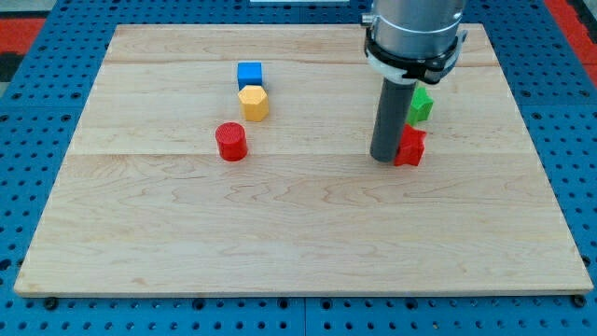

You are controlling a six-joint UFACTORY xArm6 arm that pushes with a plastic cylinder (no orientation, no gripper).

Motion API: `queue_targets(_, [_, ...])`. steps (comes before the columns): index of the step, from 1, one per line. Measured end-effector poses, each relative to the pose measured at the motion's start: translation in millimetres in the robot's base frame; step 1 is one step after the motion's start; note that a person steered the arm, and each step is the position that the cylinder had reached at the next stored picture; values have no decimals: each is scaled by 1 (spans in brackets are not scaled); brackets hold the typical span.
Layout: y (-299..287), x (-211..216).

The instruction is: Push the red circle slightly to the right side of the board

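Blue perforated panel (37, 56) frames the scene on all sides; upon it lies 1 pale wooden board (298, 243), made of joined planks with visible seams.

Item 1: red circle (230, 142), a short cylinder, standing upright left of the board's centre. It touches nothing. It lies well apart from my tip, toward the view's left, with bare wood between the 2.

Item 2: yellow hexagon block (253, 103), just above and slightly right of the red circle, near it but apart.

Item 3: blue cube (249, 75), directly above the yellow hexagon block; the 2 appear to touch or nearly so, the gap being too small to judge.

Item 4: dark rod (388, 117), upright, descending from a grey cylindrical arm housing (413, 28) at the view's top, with a black and white collar between them. My tip (385, 159) rests at board level in the right half of the board. Being a plain rod, it has no parts to part or close and grasps nothing.

Item 5: red block of irregular shape (409, 147), immediately at the view's right of my tip, seemingly in contact with the rod's lower end. Its left part is hidden behind the rod.

Item 6: green block (421, 105), shape unclear, above the red irregular block and to the rod's right, partly hidden by the rod.

Count: 5 blocks, 1 rod, 1 board.
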State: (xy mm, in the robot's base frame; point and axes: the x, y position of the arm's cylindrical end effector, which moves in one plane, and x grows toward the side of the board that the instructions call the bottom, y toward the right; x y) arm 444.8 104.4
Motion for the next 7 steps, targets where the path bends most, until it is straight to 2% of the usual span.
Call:
queue_targets(1, [1, -2])
queue_targets(2, [-56, 8])
queue_targets(4, [-172, 59])
queue_targets(5, [-237, 41])
queue_targets(6, [-269, -5])
queue_targets(7, [-244, -30])
